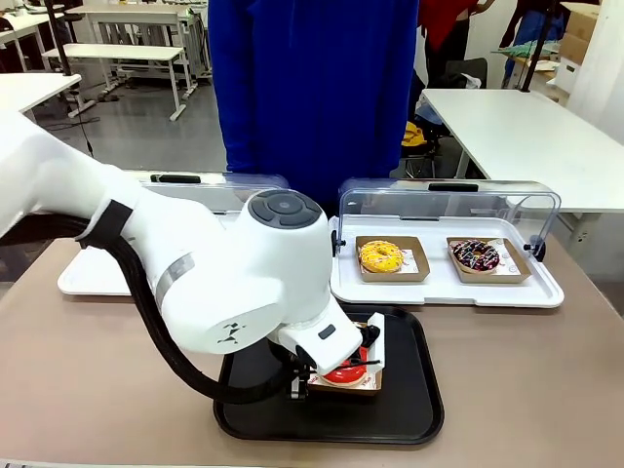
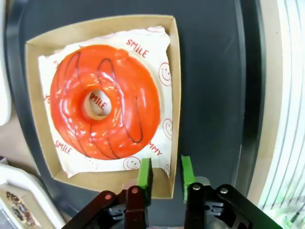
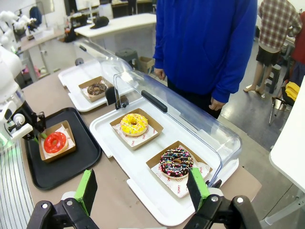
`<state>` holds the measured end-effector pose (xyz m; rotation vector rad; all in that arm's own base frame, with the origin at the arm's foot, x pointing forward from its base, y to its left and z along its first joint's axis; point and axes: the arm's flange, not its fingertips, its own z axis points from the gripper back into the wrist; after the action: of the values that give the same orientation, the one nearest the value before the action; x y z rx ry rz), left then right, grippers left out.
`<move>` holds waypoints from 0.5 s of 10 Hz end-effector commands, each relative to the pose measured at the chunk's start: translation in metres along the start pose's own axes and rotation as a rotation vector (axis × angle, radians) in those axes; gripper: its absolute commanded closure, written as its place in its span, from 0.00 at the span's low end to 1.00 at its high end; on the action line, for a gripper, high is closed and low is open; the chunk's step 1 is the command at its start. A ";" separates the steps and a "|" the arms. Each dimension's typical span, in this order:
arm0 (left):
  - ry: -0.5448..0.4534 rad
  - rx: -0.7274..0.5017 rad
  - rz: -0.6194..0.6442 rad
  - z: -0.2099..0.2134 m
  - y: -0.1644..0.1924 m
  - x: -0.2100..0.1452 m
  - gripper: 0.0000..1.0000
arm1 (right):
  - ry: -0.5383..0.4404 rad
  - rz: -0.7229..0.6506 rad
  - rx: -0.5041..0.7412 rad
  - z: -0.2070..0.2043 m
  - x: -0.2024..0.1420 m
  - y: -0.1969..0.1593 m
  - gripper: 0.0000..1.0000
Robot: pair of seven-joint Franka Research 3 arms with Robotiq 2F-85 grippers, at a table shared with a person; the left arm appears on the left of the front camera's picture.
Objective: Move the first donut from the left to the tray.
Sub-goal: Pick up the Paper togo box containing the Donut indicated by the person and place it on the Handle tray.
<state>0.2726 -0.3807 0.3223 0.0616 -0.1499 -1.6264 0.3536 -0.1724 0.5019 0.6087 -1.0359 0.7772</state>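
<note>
The left gripper (image 2: pixel 166 177) has its green fingers (image 2: pixel 145 174) partly open astride the near wall of the red donut's box (image 2: pixel 174 86), which sits on the black tray (image 2: pixel 214 95); I judge it should part them straight and lift clear without dragging the box.

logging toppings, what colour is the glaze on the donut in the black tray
Glossy red-orange with thin dark drizzle lines on the donut; clearest in the left wrist view.

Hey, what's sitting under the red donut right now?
The red donut lies on white paper printed with smileys, inside a small cardboard box that rests on the black tray. The box floor under the paper is covered.
</note>
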 end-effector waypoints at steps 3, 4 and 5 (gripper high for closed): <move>-0.061 -0.033 -0.011 0.054 0.008 -0.033 0.09 | -0.032 0.025 -0.002 -0.002 0.000 -0.002 0.00; -0.077 -0.026 -0.028 0.063 0.010 -0.036 0.00 | -0.032 0.025 -0.002 -0.002 0.000 -0.002 0.00; -0.076 -0.015 -0.035 0.070 0.014 -0.039 0.00 | -0.032 0.025 -0.002 -0.002 0.000 -0.002 0.00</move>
<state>0.2821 -0.3504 0.3850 0.0049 -0.1954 -1.6379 0.3536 -0.1724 0.5018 0.6089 -1.0358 0.7771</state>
